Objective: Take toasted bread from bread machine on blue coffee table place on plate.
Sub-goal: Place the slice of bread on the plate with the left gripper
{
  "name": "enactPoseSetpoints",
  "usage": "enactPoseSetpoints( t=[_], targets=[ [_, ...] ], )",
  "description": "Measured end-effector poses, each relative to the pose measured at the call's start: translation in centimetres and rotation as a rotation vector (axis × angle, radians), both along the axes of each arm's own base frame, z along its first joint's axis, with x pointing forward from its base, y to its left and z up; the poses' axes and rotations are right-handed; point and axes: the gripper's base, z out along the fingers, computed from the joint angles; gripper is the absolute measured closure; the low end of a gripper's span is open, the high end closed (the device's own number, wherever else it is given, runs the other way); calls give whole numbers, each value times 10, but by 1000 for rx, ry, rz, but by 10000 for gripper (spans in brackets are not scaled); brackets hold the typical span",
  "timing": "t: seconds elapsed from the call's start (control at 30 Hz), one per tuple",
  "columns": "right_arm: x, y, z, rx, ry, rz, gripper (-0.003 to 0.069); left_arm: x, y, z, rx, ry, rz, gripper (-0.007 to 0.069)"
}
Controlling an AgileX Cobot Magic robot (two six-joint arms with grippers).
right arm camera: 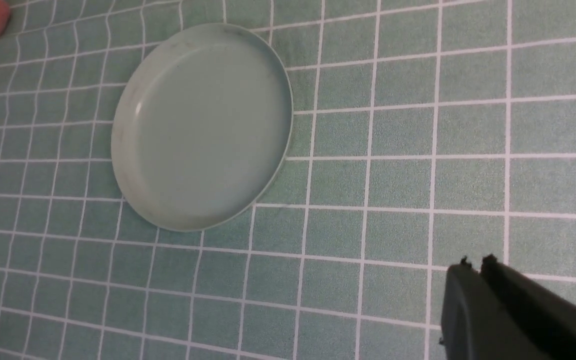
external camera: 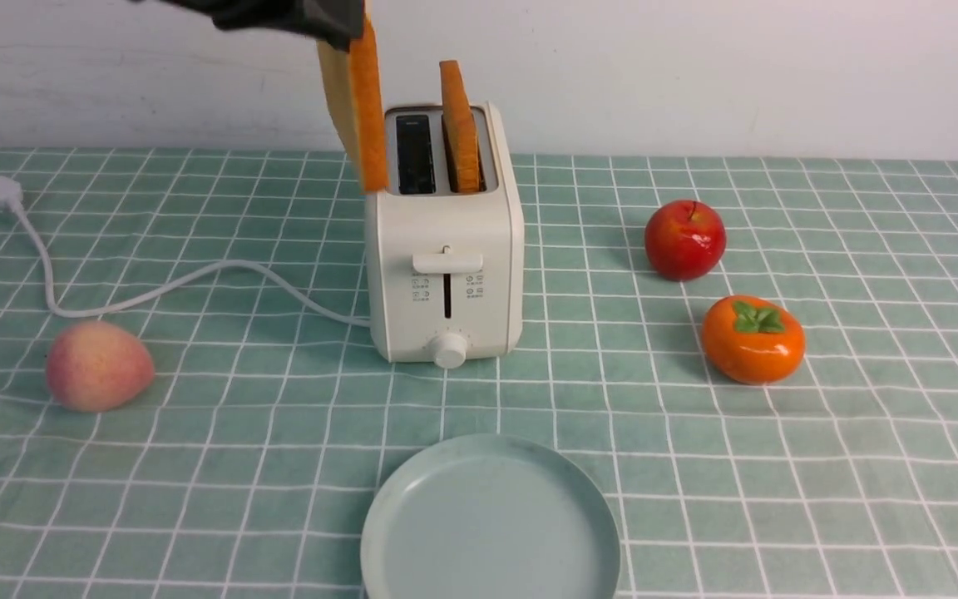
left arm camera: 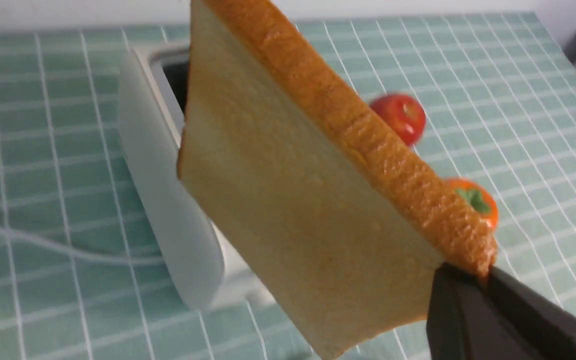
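My left gripper (external camera: 338, 29) is shut on the top corner of one slice of toasted bread (external camera: 360, 108). It holds the slice in the air, just left of the bread machine (external camera: 444, 249) and clear of its empty left slot. In the left wrist view the slice (left arm camera: 298, 200) fills the frame, pinched at the gripper (left arm camera: 483, 272). The second slice (external camera: 460, 125) stands upright in the right slot. The pale blue-green plate (external camera: 412, 532) lies empty in front of the bread machine on the blue coffee table (external camera: 820, 466). My right gripper (right arm camera: 475, 262) is shut and empty above the cloth, to the right of the plate (right arm camera: 123, 150).
A peach (external camera: 98, 366) lies at the left. The white cord (external camera: 155, 291) runs left from the bread machine to a plug (external camera: 5, 191). A red apple (external camera: 684, 240) and an orange persimmon (external camera: 753, 339) sit to the right. A white wall stands behind.
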Motion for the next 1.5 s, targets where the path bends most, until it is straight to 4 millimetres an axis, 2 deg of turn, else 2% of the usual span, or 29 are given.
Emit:
enactPoseSetpoints(
  t=[0.17,0.23,0.27,0.3,0.33,0.43,0.57,0.63,0.93,1.13,1.27,1.3,1.33,1.5],
  targets=[
    [0,1,1,19,-1,2,623,-9,-13,-63,-33,258,-135,638],
    [0,2,1,28,-2,4,621,-17,-21,-99,-92,339,-241,638],
    [0,2,1,30,-2,4,620,-20,-24,-106,-133,351,-268,638],
    [0,2,1,32,-2,5,618,-25,-28,-121,-182,362,-314,638],
    [0,2,1,33,-2,5,618,-26,-27,-125,-173,363,-323,638],
    [0,2,1,34,-2,5,614,-36,-33,-159,-328,366,-347,638],
    [0,2,1,29,-5,10,610,-39,-33,-184,-405,352,-326,638],
    [0,2,1,22,-10,18,608,-40,-33,-194,-413,366,-312,638],
    [0,2,2,19,-16,21,599,-38,-31,-214,-383,484,-247,638],
    [0,2,2,21,-16,21,591,-40,-28,-219,-318,525,-229,630],
    [0,3,2,23,-15,22,586,-39,-23,-225,-249,546,-190,594],
    [0,3,2,25,-15,22,586,-39,-21,-227,-218,549,-181,557],
    [0,3,2,25,-15,22,585,-39,-21,-227,-219,550,-180,557],
    [0,3,2,34,-16,23,580,-41,-17,-231,-152,565,-182,368]
  ],
)
